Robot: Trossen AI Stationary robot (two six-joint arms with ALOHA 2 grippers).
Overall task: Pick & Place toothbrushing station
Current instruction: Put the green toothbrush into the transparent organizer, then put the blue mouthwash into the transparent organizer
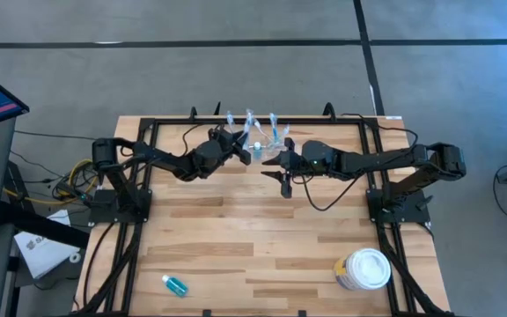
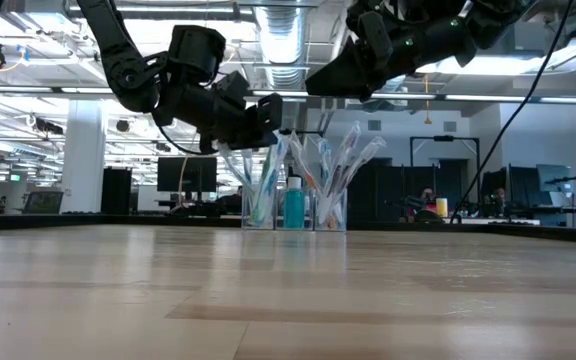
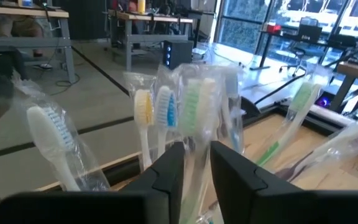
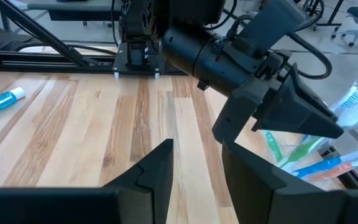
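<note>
Straddling wrapped toothbrushes [image 3: 194, 134] — left claw [image 3: 196, 174], toothbrushing station [image 1: 260, 141], table [image 1: 236, 238]

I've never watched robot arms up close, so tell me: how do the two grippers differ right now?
The left gripper is right at the toothbrushing station, with a wrapped toothbrush between its fingers; the right gripper hangs over bare table with nothing between its open fingers. The left points toward the table's far edge, while the right points toward the left arm. Both are dark and two-fingered.
</note>
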